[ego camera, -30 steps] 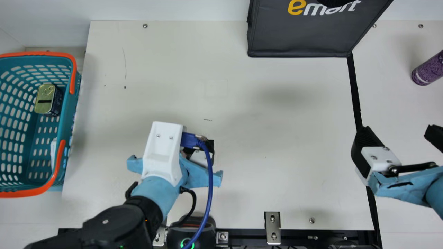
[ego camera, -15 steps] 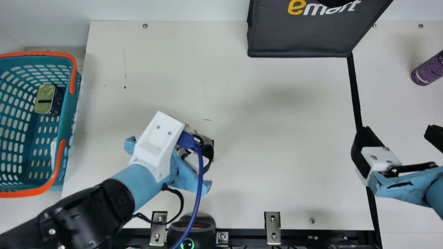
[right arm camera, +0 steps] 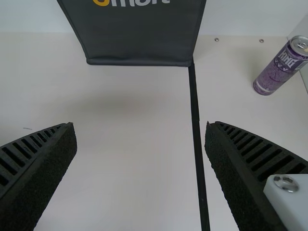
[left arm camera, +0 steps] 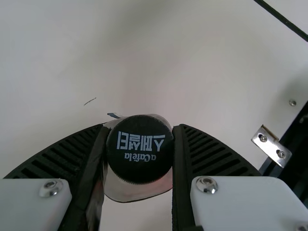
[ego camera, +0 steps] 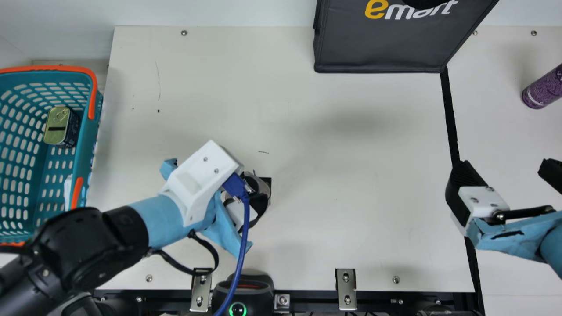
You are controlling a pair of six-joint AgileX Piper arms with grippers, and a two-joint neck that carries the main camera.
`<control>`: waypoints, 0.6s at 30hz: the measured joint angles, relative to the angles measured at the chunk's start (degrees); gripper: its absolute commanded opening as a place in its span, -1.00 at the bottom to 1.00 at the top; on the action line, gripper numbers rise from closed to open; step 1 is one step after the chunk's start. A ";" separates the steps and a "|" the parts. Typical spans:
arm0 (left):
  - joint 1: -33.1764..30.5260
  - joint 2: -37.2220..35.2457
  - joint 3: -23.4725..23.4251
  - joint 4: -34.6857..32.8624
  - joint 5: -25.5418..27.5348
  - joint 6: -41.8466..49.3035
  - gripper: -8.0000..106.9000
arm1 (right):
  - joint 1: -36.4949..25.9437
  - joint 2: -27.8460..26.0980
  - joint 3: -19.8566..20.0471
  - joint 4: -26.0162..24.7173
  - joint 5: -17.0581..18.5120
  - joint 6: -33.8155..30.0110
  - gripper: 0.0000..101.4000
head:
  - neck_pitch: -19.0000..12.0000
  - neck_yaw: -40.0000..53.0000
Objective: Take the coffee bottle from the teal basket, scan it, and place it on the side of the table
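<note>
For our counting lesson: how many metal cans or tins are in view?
2: a purple drink can at the main view's right, and a pull-tab tin in the teal basket. More may be hidden.

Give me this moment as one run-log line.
left gripper: closed on coffee bottle; right gripper: open; tin: in teal basket; purple can: on table

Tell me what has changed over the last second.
The left gripper has turned clockwise in the main view, and its arm has swung toward the basket, now covering part of its near rim. It holds the bottle, more of which now shows. The right gripper, basket, tin, purple can and bag stayed put.
</note>
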 measured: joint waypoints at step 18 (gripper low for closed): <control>24.39 7.08 -6.92 -29.83 19.36 54.37 -1.00 | 0.00 0.00 0.00 0.00 -0.06 0.00 0.87 | 0.00 0.00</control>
